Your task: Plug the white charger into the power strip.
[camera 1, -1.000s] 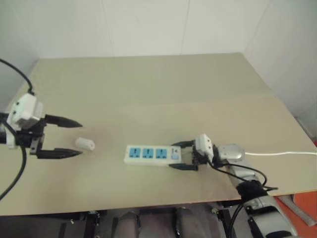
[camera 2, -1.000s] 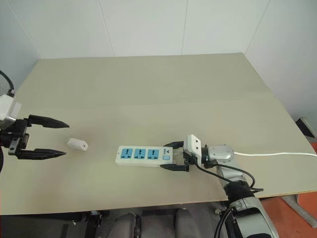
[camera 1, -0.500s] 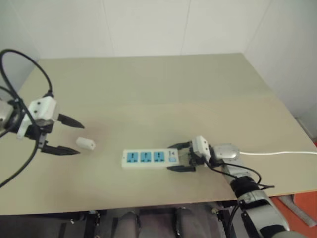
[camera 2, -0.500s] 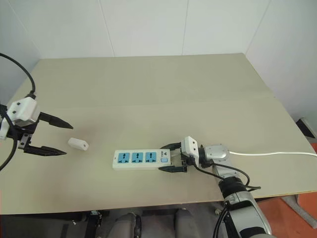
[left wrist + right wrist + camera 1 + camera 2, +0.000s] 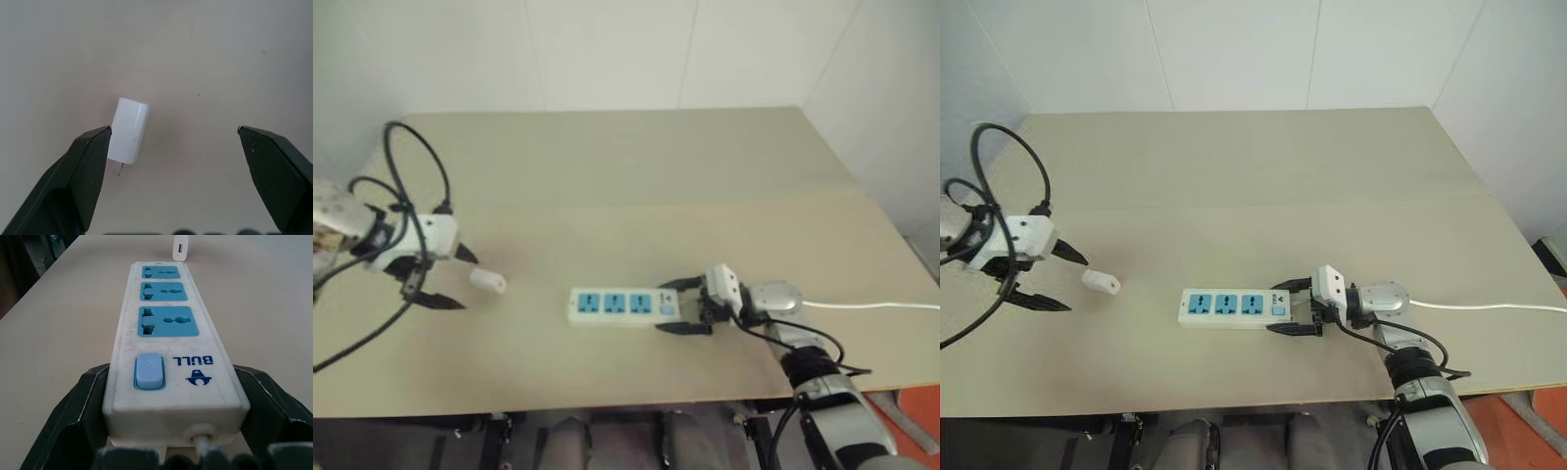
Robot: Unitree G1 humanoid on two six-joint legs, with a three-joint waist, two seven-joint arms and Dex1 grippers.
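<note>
The white charger lies on its side on the tan table, at the left. My left gripper is open and tilted down just left of it; in the left wrist view one fingertip sits beside the charger, which is off-centre in the wide gap. The power strip, white with three blue sockets, lies flat near the front edge. My right gripper is shut on its switch end, a finger pressed against each long side. The charger shows beyond the strip's far end.
The strip's thin white cord runs right along the table to its edge. A black cable loops above my left wrist. White walls stand behind the table and at its right.
My left gripper has dropped, tipped downward and moved closer to the charger, still open. The right gripper and the strip have stayed about where they were. The camera has shifted slightly.
</note>
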